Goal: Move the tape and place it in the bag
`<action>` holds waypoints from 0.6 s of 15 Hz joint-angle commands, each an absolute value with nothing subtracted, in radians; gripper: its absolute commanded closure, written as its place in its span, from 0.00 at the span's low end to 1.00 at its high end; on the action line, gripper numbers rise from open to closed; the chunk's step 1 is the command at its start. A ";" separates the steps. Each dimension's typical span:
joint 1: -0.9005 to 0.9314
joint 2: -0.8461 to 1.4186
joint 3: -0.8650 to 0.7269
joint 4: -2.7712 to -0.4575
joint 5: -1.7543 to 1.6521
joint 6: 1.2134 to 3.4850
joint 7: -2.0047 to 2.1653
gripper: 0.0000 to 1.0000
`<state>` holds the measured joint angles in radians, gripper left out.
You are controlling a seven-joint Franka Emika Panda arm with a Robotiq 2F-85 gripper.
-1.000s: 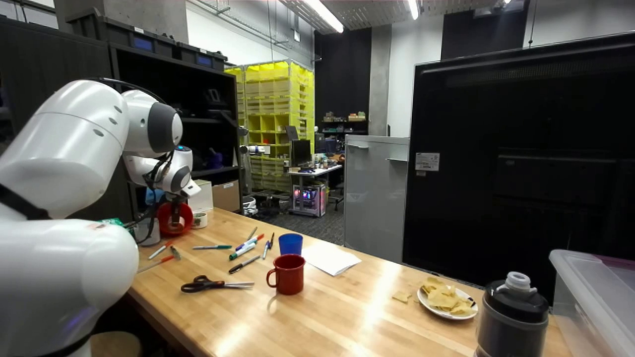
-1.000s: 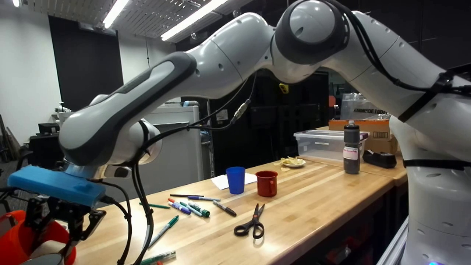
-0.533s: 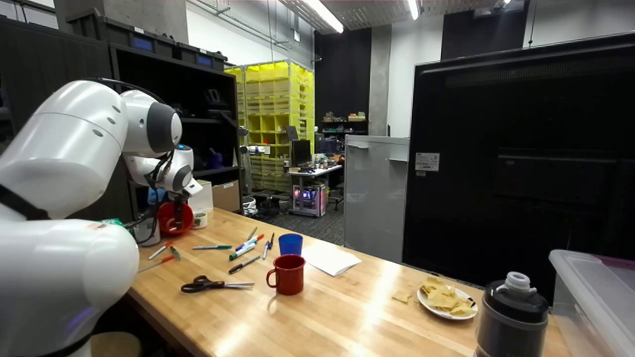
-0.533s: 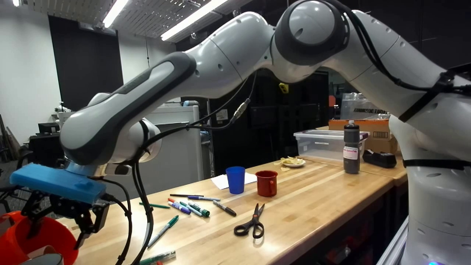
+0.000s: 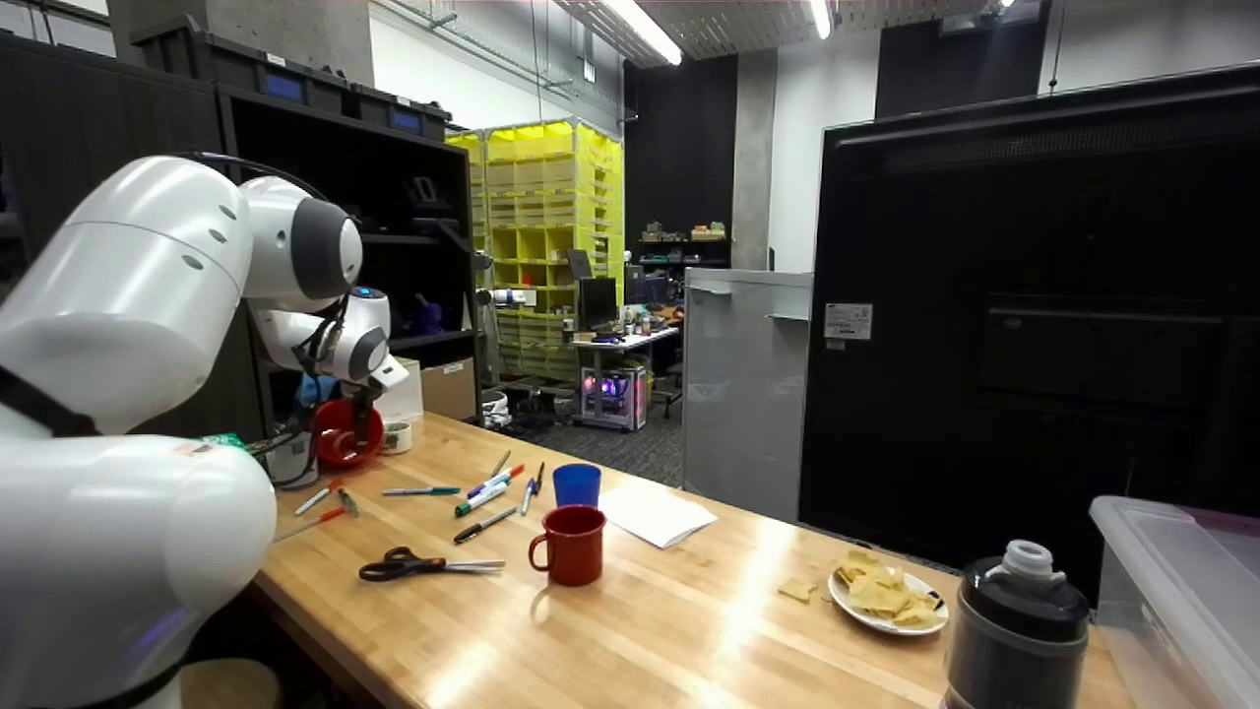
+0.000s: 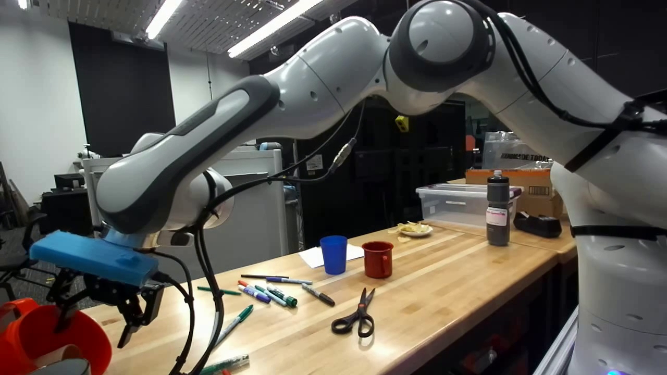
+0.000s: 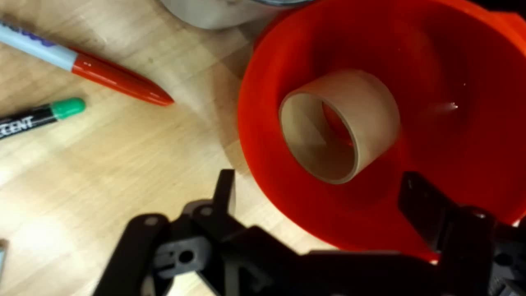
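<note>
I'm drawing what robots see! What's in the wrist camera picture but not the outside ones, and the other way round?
Only the wrist view shows red through the hole in the tape, and letters on a green-tipped pen.
Only the exterior views show the mug, blue cup, scissors, chips and bottle.
All show the red container, the gripper and pens on the table. Part of the tape shows in an exterior view too.
</note>
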<state>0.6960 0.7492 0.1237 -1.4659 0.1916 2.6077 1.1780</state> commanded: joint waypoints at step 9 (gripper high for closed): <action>0.581 0.251 0.114 -1.977 0.174 2.630 1.192 0.00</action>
